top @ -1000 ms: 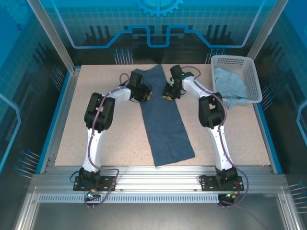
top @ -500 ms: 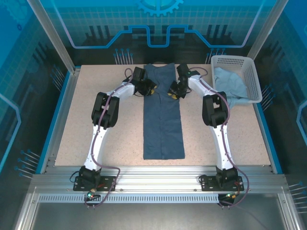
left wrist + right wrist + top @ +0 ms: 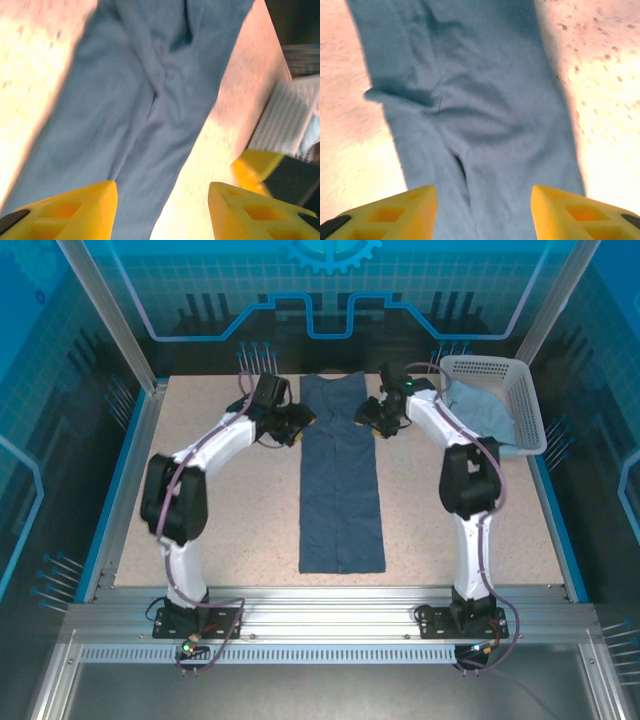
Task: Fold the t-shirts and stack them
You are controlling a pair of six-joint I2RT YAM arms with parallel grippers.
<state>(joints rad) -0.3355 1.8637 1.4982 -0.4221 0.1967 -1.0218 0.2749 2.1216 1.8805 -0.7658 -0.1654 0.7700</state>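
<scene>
The dark slate-blue t-shirt (image 3: 340,480) lies flat on the table as a long narrow strip running from the far edge toward me. My left gripper (image 3: 298,424) hovers at its far left edge, jaws open with nothing between them. In the left wrist view the left gripper (image 3: 162,200) is over the cloth's edge (image 3: 150,90). My right gripper (image 3: 371,418) hovers at the far right edge, also open. In the right wrist view the right gripper (image 3: 484,200) is above the creased shirt (image 3: 480,100). The pale blue t-shirt (image 3: 482,415) sits bunched in the basket.
The white lattice basket (image 3: 520,380) stands at the far right corner, with cloth spilling over its near rim. Its wall (image 3: 282,125) is in the left wrist view, beside the other gripper's yellow finger (image 3: 252,167). Speckled tabletop (image 3: 230,510) lies bare on both sides of the strip.
The dark shirt was drawn toward the far edge and straightened from a slant. Both grippers then opened, let go of its far end and moved slightly outward.
</scene>
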